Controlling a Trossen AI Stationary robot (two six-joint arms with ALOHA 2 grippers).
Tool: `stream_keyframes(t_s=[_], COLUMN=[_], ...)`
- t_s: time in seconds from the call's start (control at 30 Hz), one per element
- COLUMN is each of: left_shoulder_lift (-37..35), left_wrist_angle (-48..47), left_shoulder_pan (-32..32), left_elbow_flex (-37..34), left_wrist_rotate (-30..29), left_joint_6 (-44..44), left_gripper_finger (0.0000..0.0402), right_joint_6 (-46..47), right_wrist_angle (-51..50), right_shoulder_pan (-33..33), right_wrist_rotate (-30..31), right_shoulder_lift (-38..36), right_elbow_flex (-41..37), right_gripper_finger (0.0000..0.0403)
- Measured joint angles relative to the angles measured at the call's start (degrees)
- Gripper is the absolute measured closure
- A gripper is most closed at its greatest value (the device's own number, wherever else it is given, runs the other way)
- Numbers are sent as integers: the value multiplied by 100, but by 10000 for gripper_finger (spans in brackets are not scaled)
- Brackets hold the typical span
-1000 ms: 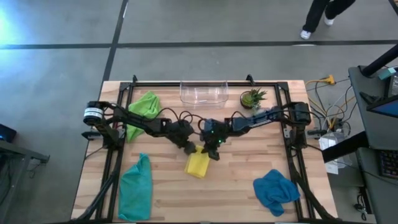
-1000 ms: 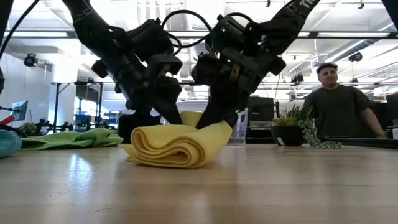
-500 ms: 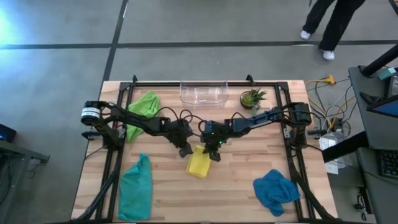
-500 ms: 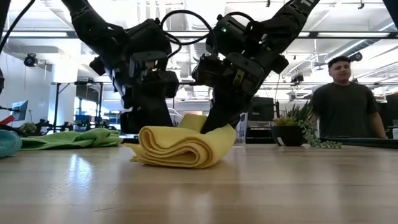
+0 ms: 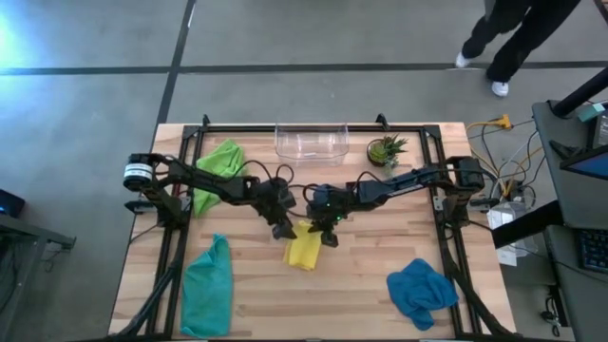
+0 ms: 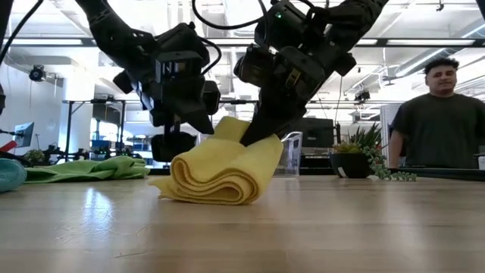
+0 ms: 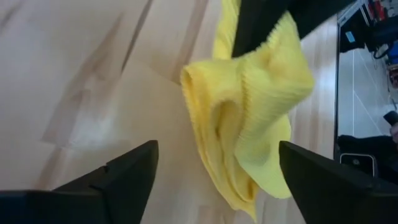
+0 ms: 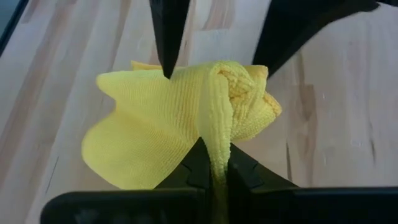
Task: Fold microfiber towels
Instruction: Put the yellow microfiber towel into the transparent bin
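The yellow towel lies bunched in rolled folds at the table's middle. Its underside rests on the wood. My right gripper is shut on its raised right side. My left gripper stands open just left of the towel. Its two fingers are spread wide to either side of the towel's end, and none plainly touches the cloth. The lime green towel, teal towel and blue towel lie flat and apart. My right gripper pinches a thin bit of the yellow towel's upper right edge between its two fingers. The fingers slant down from the far right. That edge is lifted, and the rest of the towel stays folded on the table.
A clear bin and a small potted plant stand at the far edge. A person stands beyond the table on the right. Bare wood lies between the yellow towel and the near edge.
My left gripper has opened and let go of the yellow towel, rolling at the wrist as it came off the cloth. My right gripper has drawn the towel's right edge slightly upward, so the folds hump higher on that side.
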Motion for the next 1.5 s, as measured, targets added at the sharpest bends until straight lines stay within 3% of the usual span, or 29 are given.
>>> stream_keyframes(t_s=[0.3, 0.7, 0.9, 1.23, 1.5], left_shoulder_lift=[0, 0, 0, 0, 0], left_wrist_angle=[865, 662, 221, 236, 201], left_shoulder_pan=[28, 26, 24, 22, -13], left_elbow_flex=[4, 7, 7, 7, 7], left_wrist_rotate=[2, 306, 305, 256, 214], left_joint_6=[-3, 46, 177, 459, 920], left_gripper_finger=[74, 139, 202, 383, 389], right_joint_6=[-164, -398, -400, -265, -61], right_wrist_angle=[28, 28, 12, -36, -319], right_shoulder_pan=[130, 147, 147, 128, -9], right_wrist_rotate=[85, 140, 222, 245, 157], right_shoulder_lift=[0, -9, -9, -9, -36], right_elbow_flex=[10, 357, 363, 358, 378], right_gripper_finger=[390, 390, 390, 388, 311])
